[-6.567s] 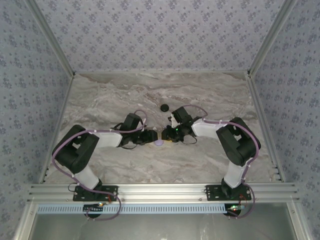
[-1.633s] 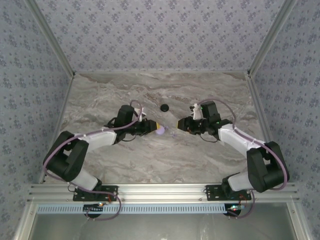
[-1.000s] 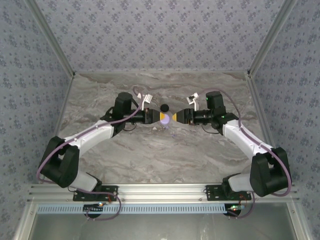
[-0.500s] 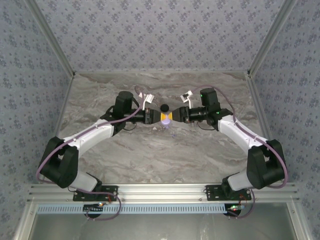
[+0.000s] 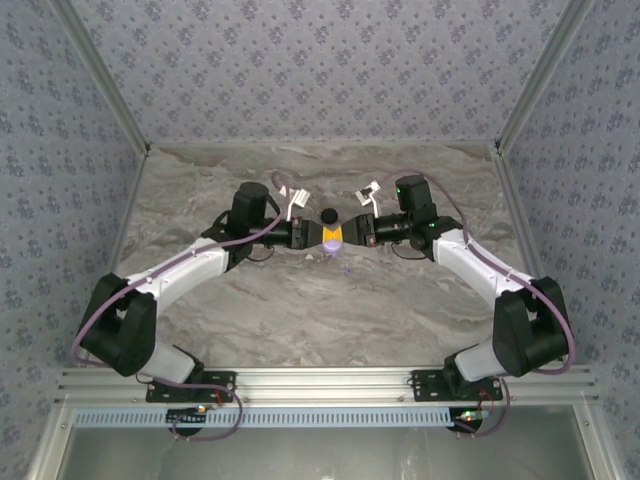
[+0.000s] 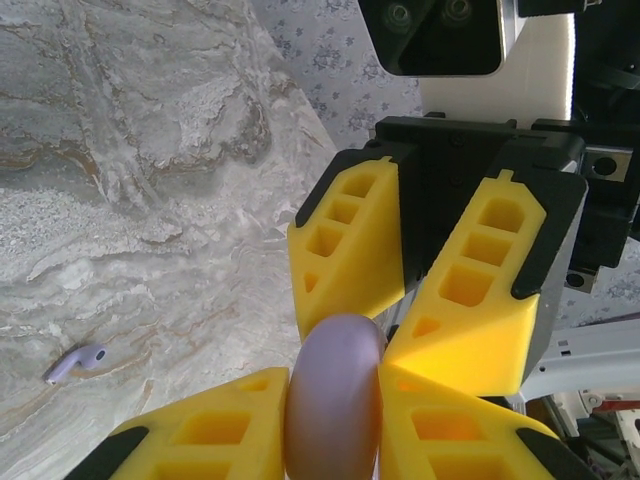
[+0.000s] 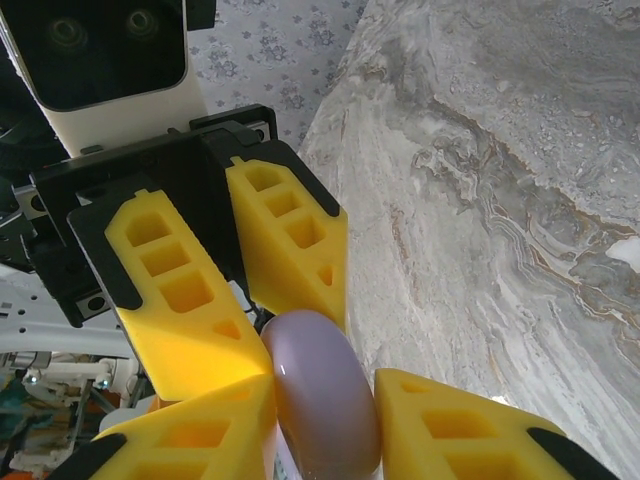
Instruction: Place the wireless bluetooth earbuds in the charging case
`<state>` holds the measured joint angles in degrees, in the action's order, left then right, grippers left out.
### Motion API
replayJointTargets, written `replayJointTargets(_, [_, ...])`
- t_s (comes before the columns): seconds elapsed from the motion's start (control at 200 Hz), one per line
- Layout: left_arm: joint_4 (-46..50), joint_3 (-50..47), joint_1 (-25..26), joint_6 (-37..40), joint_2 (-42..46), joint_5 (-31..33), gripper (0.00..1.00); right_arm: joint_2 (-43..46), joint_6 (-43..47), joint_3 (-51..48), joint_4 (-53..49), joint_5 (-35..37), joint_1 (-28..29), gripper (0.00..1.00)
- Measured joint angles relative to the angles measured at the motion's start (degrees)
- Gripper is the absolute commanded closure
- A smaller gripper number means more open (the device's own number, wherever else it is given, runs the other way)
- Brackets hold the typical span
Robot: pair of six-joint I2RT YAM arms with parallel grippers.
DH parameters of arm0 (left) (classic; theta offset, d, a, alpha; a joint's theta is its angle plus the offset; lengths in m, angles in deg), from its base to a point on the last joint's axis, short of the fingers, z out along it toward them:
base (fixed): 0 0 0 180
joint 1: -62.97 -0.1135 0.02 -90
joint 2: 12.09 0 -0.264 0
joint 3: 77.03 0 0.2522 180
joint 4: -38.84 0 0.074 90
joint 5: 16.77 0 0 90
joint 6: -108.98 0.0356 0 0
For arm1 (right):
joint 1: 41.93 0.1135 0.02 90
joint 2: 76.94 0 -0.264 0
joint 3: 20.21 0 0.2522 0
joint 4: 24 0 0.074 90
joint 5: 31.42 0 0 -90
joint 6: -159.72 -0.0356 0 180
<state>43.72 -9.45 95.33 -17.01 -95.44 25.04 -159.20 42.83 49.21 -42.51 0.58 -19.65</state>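
Over the marble table (image 5: 300, 320), the left gripper (image 5: 322, 235) points in from 9 o'clock and the right gripper (image 5: 345, 233) from 3 o'clock, tip to tip. The left yellow fingers are clamped on the lilac charging case (image 6: 335, 400) between them; the right ones are still closing on it. A black disc (image 5: 327, 214) lies at 12 o'clock of the case. One lilac earbud (image 6: 78, 362) lies on the marble near 6 o'clock.

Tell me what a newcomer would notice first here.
The left gripper and right gripper meet tip to tip at mid-table, their yellow fingers flanking one lilac case, which the left clamps. One lilac earbud lies loose on the marble table; a black disc sits just beyond the grippers.
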Motion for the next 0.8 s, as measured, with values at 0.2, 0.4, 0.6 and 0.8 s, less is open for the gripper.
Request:
replayJointTargets(0.2, [0.61,0.04,-0.11,-0.02,-0.02,0.17,0.74,-0.17,0.39,0.00,-0.02,-0.09,-0.02,0.79])
replayJointTargets(0.4, [-0.81,0.24,0.02,-1.68,-0.02,1.14,0.56,-0.02,-0.35,0.00,0.59,0.66,-0.17,0.79])
replayJointTargets(0.6, [-4.33,-1.25,0.42,-4.42,1.88,4.09,0.44,2.10,-2.78,-0.13,1.57,2.54,-1.64,0.79])
replayJointTargets(0.8, [-7.65,-6.88,0.44,-7.74,9.33,10.19,0.38,6.21,-5.77,-0.15,3.41,5.11,-3.28,0.79])
